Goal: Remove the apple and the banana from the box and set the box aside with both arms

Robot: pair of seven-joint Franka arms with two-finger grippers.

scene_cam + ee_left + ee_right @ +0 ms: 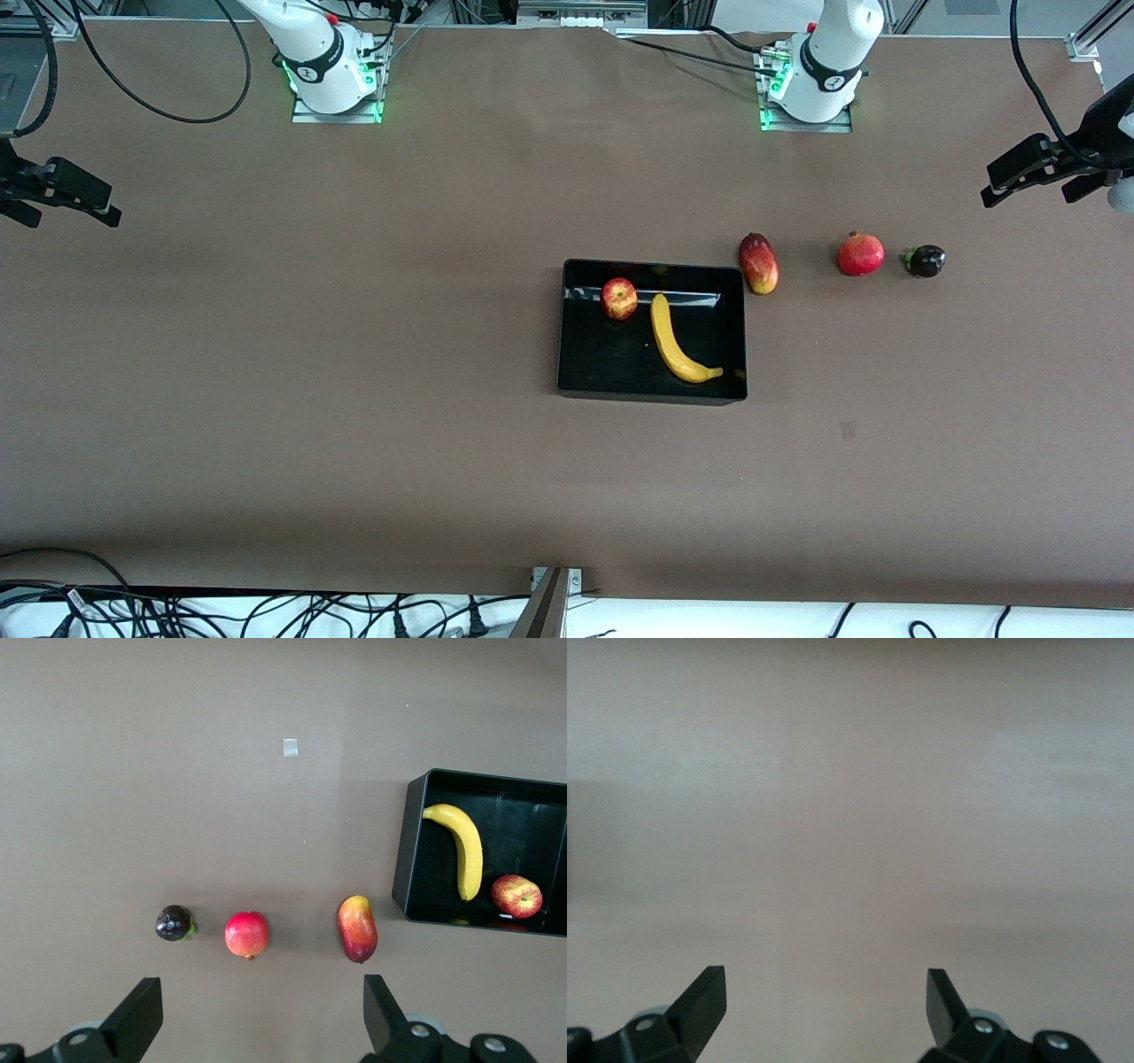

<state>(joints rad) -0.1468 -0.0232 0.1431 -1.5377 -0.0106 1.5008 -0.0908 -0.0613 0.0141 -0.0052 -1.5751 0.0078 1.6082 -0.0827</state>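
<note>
Right wrist view: bare table (850, 815) (fruitless)

Front camera looks down from high; left wrist looks down, sharing the box (576, 354); right wrist sees only table (850, 815).

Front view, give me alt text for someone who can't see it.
A black tray mid-table holds an apple and a banana. Beside it, toward the left arm's end, lie a mango, pomegranate and a dark fruit.

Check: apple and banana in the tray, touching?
Apart. In the left wrist view a strip of black tray floor shows between the apple and the banana; the front view shows the same gap.
</note>
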